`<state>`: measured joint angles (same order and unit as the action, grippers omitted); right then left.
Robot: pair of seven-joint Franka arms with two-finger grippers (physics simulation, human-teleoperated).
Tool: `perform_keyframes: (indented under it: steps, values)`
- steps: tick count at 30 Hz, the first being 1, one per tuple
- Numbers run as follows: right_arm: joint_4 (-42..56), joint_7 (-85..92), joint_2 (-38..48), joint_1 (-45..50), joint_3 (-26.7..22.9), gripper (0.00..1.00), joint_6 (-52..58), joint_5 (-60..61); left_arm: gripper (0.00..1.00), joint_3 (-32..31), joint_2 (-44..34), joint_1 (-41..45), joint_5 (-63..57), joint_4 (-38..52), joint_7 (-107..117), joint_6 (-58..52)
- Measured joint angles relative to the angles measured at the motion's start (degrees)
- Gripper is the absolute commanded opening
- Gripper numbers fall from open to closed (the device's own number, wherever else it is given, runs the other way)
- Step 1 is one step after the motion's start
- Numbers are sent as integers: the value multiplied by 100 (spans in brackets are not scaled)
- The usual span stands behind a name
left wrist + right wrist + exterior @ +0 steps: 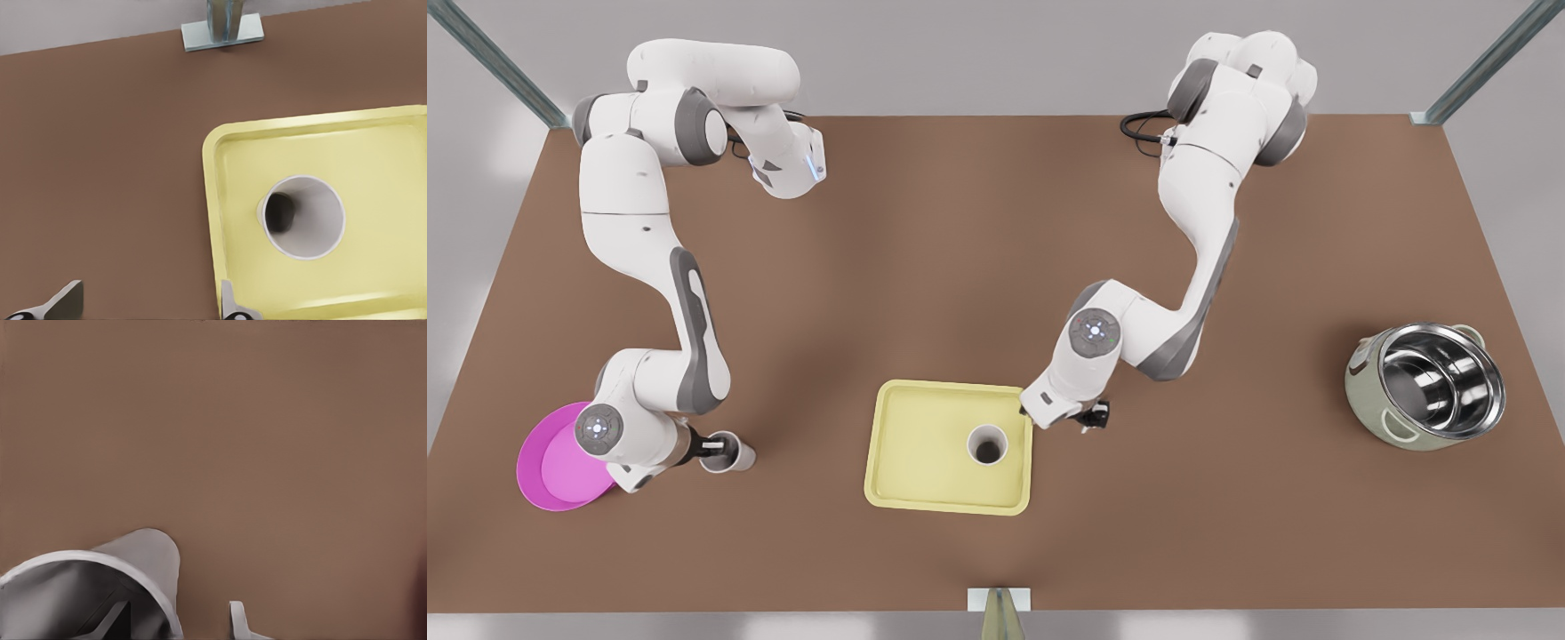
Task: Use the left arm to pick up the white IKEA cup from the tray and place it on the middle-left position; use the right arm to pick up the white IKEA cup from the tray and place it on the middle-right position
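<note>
A white cup stands upright in the pale yellow tray, toward the tray's side on the front view's right. Beside that tray edge, over bare table, my left gripper is open with nothing between its fingers. A second white cup sits on the brown table at the front view's left. My right gripper is open astride that cup's wall, one finger inside the cup and the other outside it, with a gap showing.
A round magenta plate lies under the right arm's wrist, close to the second cup. A pale green pot with a steel liner stands far off at the front view's right. A metal bracket sits on the front table edge.
</note>
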<state>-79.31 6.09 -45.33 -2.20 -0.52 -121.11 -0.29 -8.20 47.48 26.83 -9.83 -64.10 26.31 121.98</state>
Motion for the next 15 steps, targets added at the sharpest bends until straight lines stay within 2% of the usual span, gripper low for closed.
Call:
perform_keyframes:
  steps: [2,4,5,6,7,15]
  values:
    - [0,148,-1,0,1,66,-18,6,100,10,202,204,-15,223,172,157]
    - [3,280,2,-7,2,72,-30,9,100,42,404,384,-27,445,350,301]
    - [8,341,38,-16,-2,87,-28,13,100,53,451,427,-31,501,434,358]
    - [9,397,149,-22,-6,97,-14,16,100,54,487,459,-34,531,513,407]
    - [10,451,285,-24,-7,100,31,26,100,55,511,500,-37,546,587,450]
    - [-75,537,2672,0,7,100,1420,127,100,292,1043,553,-48,866,939,755]
